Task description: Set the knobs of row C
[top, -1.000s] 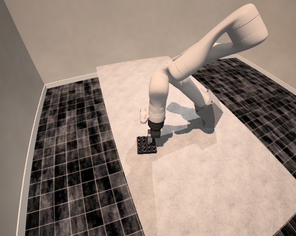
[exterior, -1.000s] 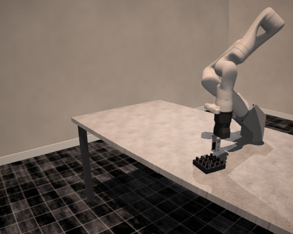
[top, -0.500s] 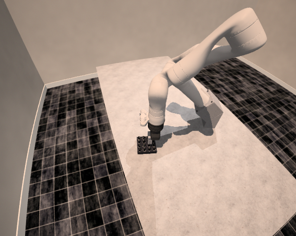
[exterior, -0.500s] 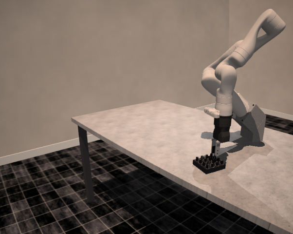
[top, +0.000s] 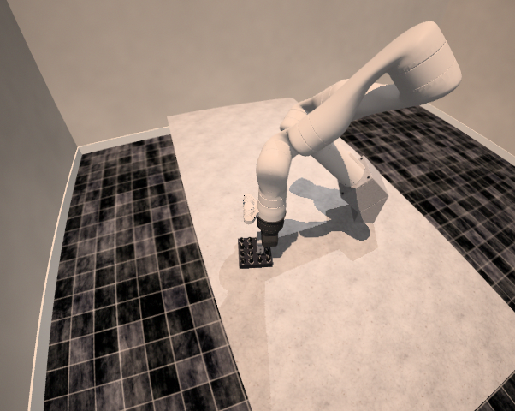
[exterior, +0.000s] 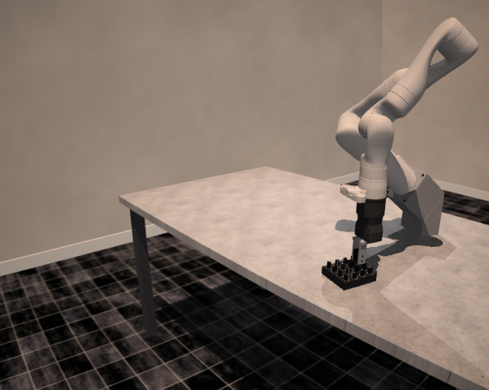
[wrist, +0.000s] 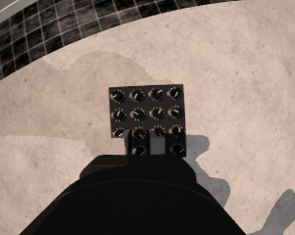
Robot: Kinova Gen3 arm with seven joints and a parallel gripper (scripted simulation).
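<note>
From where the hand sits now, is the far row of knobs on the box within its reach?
Probably yes: the hand is already down over the knob box, and nothing else stands beside the box on the table.

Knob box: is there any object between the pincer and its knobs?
Nothing visible does. The pincer stands straight over the knob box, its fingers down among the knobs on the side nearer the arm's base. Whether they grip one, and which, is too small to tell.
</note>
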